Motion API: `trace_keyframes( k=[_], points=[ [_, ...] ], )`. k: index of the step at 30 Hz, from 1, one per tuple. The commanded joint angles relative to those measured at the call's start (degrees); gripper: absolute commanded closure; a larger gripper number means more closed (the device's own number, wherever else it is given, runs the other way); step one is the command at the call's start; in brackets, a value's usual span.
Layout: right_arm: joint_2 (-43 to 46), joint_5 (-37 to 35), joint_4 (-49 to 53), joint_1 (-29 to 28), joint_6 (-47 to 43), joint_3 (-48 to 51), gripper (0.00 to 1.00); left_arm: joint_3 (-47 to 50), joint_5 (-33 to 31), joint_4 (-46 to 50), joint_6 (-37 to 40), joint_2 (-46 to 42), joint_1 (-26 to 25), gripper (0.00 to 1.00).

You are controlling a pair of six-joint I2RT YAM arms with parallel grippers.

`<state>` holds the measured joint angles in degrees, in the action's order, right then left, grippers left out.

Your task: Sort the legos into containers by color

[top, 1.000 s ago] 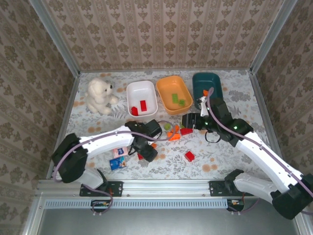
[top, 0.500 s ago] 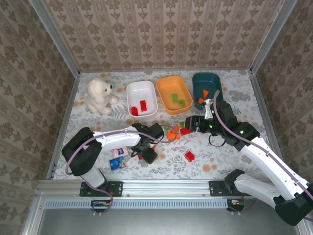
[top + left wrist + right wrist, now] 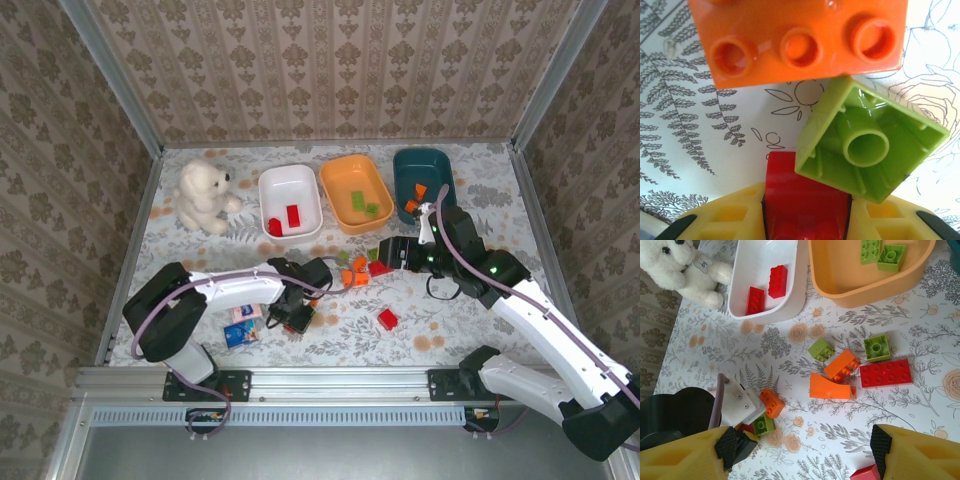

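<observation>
While your left pincer (image 3: 807,219) clamps the red lego (image 3: 800,185), likely light, rigid and slick, press its flat sides; a green lego (image 3: 870,145) touches it just ahead. Your right pincer (image 3: 807,450) gapes empty.

Pretty cramped in the middle: loose legos (image 3: 360,268) are scattered just near of the three containers (image 3: 355,192) along the far side. The bear (image 3: 203,195) blocks the far left. A green brick (image 3: 870,145) and an orange brick (image 3: 800,40) crowd the red brick (image 3: 805,195) clamped in the left gripper (image 3: 805,215). There's open tabletop on the near middle strip and the far right edge.
</observation>
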<state>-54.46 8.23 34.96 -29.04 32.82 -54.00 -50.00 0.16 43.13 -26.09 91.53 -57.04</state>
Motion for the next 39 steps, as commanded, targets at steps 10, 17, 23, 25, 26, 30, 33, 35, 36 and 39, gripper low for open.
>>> trace_keyframes(
  k=[10, 17, 23, 25, 26, 30, 33, 35, 36, 39],
  points=[
    [0.01, -0.10, 2.59, 0.03, 0.87, -5.72, 0.26, -9.95, -5.13, 14.94, -7.27, -15.11, 6.83, 0.73],
    [-4.23, 4.41, -0.81, -0.14, 1.38, -8.91, 0.26, -18.74, 5.00, 7.18, -4.76, -13.12, 25.82, 0.72],
    [-8.33, 9.23, -2.96, -0.67, 0.74, -10.66, 0.26, -33.73, 9.32, 1.21, -5.03, 4.54, 29.69, 0.72],
    [-8.67, 9.48, -3.15, -0.67, 0.77, -10.95, 0.26, -39.07, 10.85, 0.59, -5.79, 10.52, 29.97, 0.72],
    [-8.83, 9.44, -2.99, -0.67, 0.68, -11.12, 0.26, -41.76, 11.33, 0.55, -6.20, 13.83, 29.97, 0.72],
    [-8.30, 8.74, -2.94, -0.68, 0.98, -11.06, 0.26, -48.82, 12.75, 0.44, -8.38, 23.94, 30.14, 0.72],
    [-7.71, 8.21, -2.71, -0.67, 1.02, -10.95, 0.26, -51.07, 14.24, -0.99, -10.55, 28.20, 30.29, 0.72],
    [-7.42, 7.90, -2.31, -0.67, 0.86, -11.00, 0.26, -51.93, 14.50, -1.31, -11.56, 30.31, 30.27, 0.71],
    [-7.29, 7.77, -2.14, -0.67, 0.84, -10.97, 0.26, -52.25, 14.52, -1.15, -11.77, 31.10, 30.30, 0.71],
    [-7.08, 7.53, -1.44, -0.67, 0.64, -10.69, 0.25, -52.25, 15.64, -1.55, -12.44, 32.85, 30.32, 0.66]
  ],
)
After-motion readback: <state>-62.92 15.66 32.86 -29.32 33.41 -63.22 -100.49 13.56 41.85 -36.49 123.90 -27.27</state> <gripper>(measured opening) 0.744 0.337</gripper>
